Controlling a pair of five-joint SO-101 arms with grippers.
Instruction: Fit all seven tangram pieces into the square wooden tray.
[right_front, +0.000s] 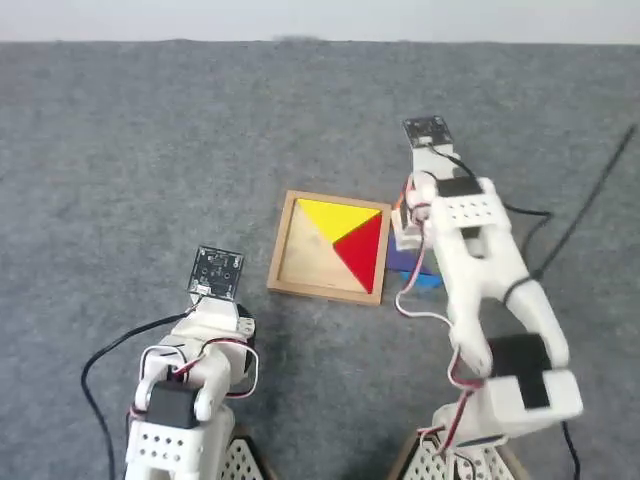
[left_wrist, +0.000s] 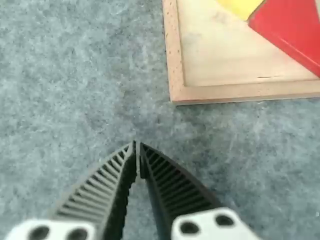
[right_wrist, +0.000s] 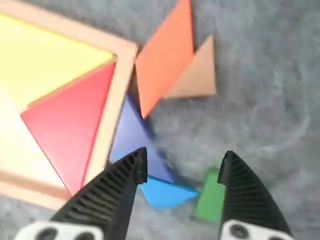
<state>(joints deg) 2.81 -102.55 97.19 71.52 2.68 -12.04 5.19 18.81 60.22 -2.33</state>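
Grey felt covers the bench.

High view: tray (right_front: 320, 293) sits mid-bench w/ yellow triangle (right_front: 335, 218) and red triangle (right_front: 365, 252) seated. Two of seven are in, so the step is fetching no. 3. Loose pieces lie at the tray's 3 o'clock, under the right arm.

Left wrist view: left fingers (left_wrist: 110, 185) pressed together, empty, near a tray corner.

Right wrist view: right fingers (right_wrist: 117, 185) spread wide, holding nothing, above dark blue piece (right_wrist: 132, 135), prob. a triangle (blurred). Its long axis runs along the tray's 3 o'clock rim, just beside it. Next: descend, straddle its short width, pinch.
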